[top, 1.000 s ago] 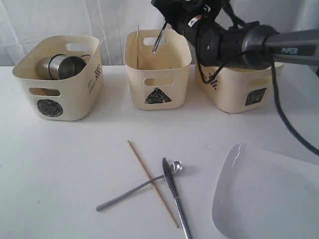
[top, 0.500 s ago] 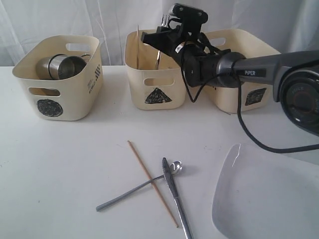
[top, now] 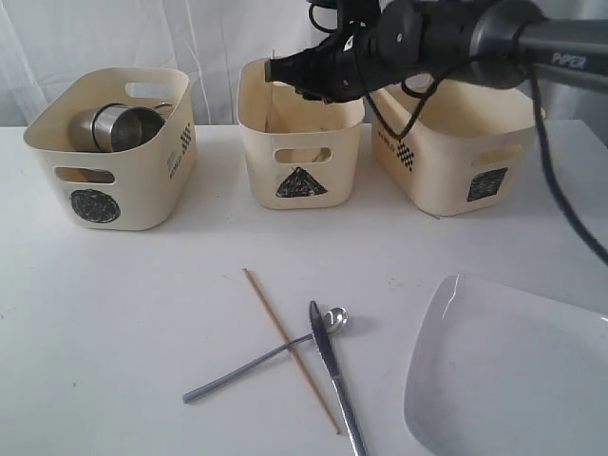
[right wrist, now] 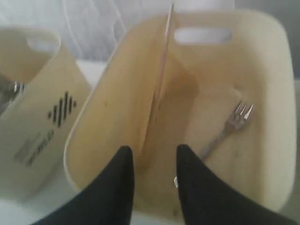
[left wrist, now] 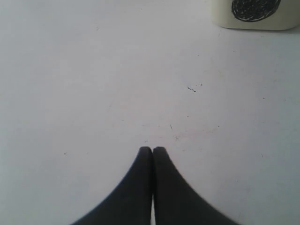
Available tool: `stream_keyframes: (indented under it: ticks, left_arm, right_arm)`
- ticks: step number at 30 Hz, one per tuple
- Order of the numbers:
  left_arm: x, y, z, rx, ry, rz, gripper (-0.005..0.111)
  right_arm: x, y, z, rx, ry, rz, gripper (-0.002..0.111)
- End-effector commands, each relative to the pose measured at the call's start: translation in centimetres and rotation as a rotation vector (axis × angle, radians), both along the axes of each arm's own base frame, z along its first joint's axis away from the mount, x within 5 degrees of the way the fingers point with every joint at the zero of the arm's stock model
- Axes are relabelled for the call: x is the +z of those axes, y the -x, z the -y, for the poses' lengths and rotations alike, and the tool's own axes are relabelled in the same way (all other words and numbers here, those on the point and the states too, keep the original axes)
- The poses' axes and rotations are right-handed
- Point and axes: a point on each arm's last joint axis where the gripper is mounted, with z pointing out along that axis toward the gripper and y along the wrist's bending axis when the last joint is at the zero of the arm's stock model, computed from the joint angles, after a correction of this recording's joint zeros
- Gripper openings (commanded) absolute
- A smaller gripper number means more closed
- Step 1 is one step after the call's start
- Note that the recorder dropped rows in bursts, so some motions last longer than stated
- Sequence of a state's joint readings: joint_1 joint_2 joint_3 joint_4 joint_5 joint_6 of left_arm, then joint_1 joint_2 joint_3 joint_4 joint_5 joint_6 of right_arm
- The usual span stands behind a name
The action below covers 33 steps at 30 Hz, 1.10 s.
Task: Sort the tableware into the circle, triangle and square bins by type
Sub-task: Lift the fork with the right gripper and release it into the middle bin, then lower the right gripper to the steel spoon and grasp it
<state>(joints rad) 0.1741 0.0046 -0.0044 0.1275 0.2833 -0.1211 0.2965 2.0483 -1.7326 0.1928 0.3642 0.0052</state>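
A: What's left on the table (top: 114, 313) for the triangle bin (top: 300, 133)?

B: A knife (top: 334, 376), a spoon (top: 261, 359) and one chopstick (top: 290, 348), all crossed in one small pile near the front edge. The knife's long axis runs away from the camera, tip toward the bins. The spoon lies slantwise under it, bowl just right of the knife tip. The chopstick slants the other way, over the spoon's handle.

A: And the tool?

B: The right gripper (right wrist: 154, 161) hangs over the triangle bin, jaws part open with nothing between them. Below it in the bin lies a fork (right wrist: 227, 127), and a second chopstick (right wrist: 161, 61) leans upright against the wall. The pile lies forward of that gripper and well apart from it, toward the camera.

A: Which arm is nearer?

B: I'd judge the right one. The left gripper (left wrist: 152, 152) is closed, empty, high over bare table, with only the base of the circle bin (top: 112, 144) in its wrist view.

A: Anything in the way?

B: The crossing itself: lifting the spoon would likely disturb the knife and chopstick. The white square plate (top: 503, 375) sits just right of the pile, near the knife. The steel mugs (top: 119, 126) are in the circle bin, and the square bin (top: 456, 142) stands to the right, partly behind the arm.
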Motion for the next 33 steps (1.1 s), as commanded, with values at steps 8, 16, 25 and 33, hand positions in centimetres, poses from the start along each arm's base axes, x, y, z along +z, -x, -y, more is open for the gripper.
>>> stream_keyframes:
  ticks: [8, 16, 25, 33]
  left_arm:
    - [-0.1, 0.0, 0.0, -0.005, 0.0, 0.001, 0.0]
    - [-0.1, 0.0, 0.0, -0.005, 0.0, 0.001, 0.0]
    - [-0.1, 0.0, 0.0, -0.005, 0.0, 0.001, 0.0]
    - [-0.1, 0.0, 0.0, -0.005, 0.0, 0.001, 0.0]
  right_arm:
    - [0.2, 10.9, -3.2, 0.224, 0.147, -0.443, 0.0]
    - [-5.2, 17.5, -10.2, 0.757, 0.471, -0.532, 0.002]
    - [-8.0, 16.3, -10.1, 1.311, 0.907, -0.245, 0.039]
    - [-11.1, 15.6, -10.6, 1.375, 0.942, -0.243, 0.039]
